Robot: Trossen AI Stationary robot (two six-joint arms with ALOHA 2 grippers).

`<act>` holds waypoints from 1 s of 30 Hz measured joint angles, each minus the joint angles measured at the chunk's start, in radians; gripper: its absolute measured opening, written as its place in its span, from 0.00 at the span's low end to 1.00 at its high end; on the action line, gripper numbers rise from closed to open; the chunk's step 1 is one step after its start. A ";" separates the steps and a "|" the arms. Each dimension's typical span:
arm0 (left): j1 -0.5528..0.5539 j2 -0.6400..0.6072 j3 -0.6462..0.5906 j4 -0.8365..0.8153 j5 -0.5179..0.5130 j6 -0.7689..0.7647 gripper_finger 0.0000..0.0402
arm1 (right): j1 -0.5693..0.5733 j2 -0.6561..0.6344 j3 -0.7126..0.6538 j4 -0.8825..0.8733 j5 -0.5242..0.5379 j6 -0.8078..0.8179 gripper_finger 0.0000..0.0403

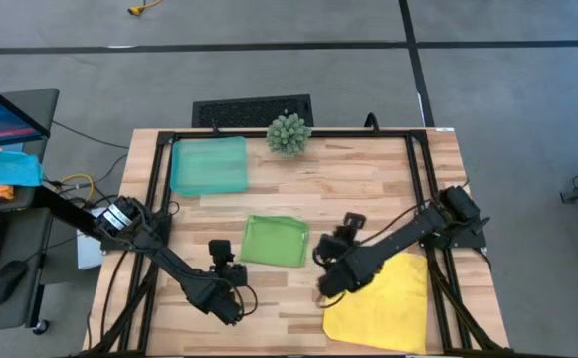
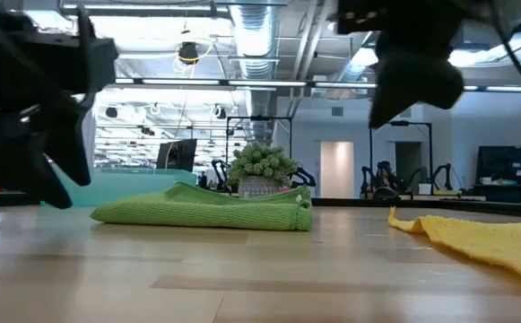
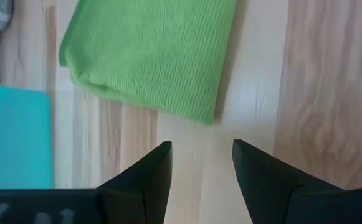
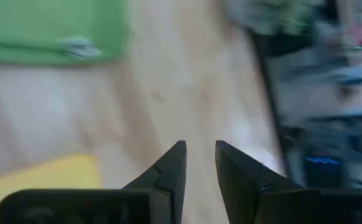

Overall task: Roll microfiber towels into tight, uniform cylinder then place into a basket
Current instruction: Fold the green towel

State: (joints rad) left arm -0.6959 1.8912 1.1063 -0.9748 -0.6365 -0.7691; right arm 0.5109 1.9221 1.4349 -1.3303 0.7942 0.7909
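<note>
The leaf green towel (image 1: 274,241) lies folded flat on the table's middle; it also shows in the low view (image 2: 206,212) and in the left wrist view (image 3: 156,56). The yellow towel (image 1: 383,303) lies spread at the near right. The teal basket (image 1: 209,164) stands at the far left and holds nothing. My left gripper (image 1: 231,267) is open and empty, just near-left of the green towel, with bare wood between its fingers (image 3: 200,155). My right gripper (image 1: 323,261) hovers above the table between the two towels, its fingers a little apart (image 4: 200,155) and empty.
A spiky green ball plant (image 1: 289,133) stands at the far edge's middle. A black frame rail (image 1: 154,179) runs along the table's left and right sides. Bare wood (image 1: 368,184) lies between the plant and the yellow towel.
</note>
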 joint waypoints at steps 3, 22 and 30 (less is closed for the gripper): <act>-0.006 0.000 -0.002 0.000 -0.007 0.023 0.40 | 0.040 0.000 0.000 -0.204 0.055 0.204 0.27; 0.095 -0.412 -0.332 0.619 -0.050 0.379 0.40 | 0.139 -0.410 -0.506 0.258 0.094 0.351 0.18; 0.299 -0.612 -0.632 1.172 0.162 0.480 0.40 | 0.024 -0.467 -0.580 0.747 0.044 -0.043 0.17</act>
State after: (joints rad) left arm -0.3966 1.2797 0.4742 0.1977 -0.4744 -0.2896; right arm 0.5354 1.4548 0.8548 -0.5830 0.8386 0.7480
